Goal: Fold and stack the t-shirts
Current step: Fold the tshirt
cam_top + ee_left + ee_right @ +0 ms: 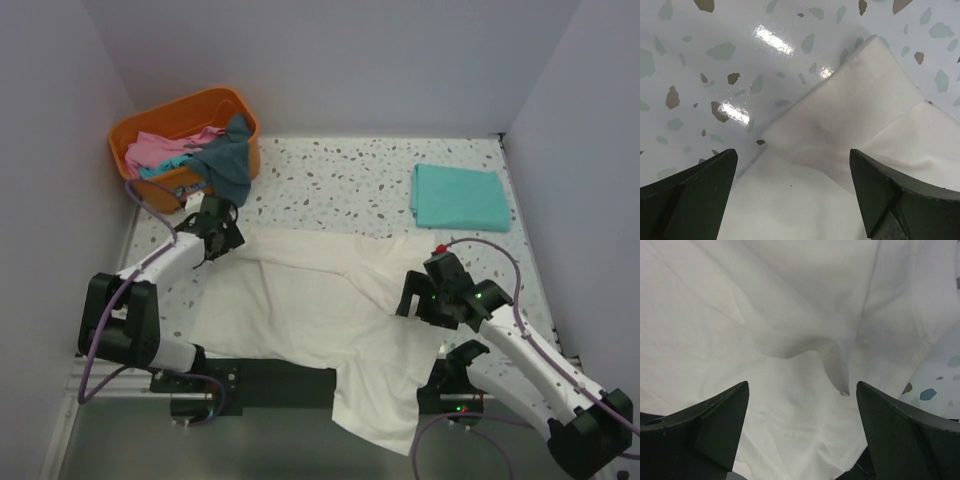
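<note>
A cream-white t-shirt (320, 310) lies spread and rumpled across the table's near half, its lower part hanging over the front edge. My left gripper (222, 236) is open above its far left corner, a folded sleeve (850, 115). My right gripper (422, 298) is open over the shirt's right side, above wrinkled cloth (790, 340). A folded teal-green t-shirt (460, 196) lies at the far right. Pink (160, 150) and dark grey-blue (228, 160) t-shirts sit in the orange basket (150, 125). The red print is hidden.
The orange basket stands at the far left corner against the wall. A black mat (270, 380) lies at the front edge between the arm bases. The speckled tabletop (340, 180) shows bare between the basket and the teal shirt. Grey walls enclose three sides.
</note>
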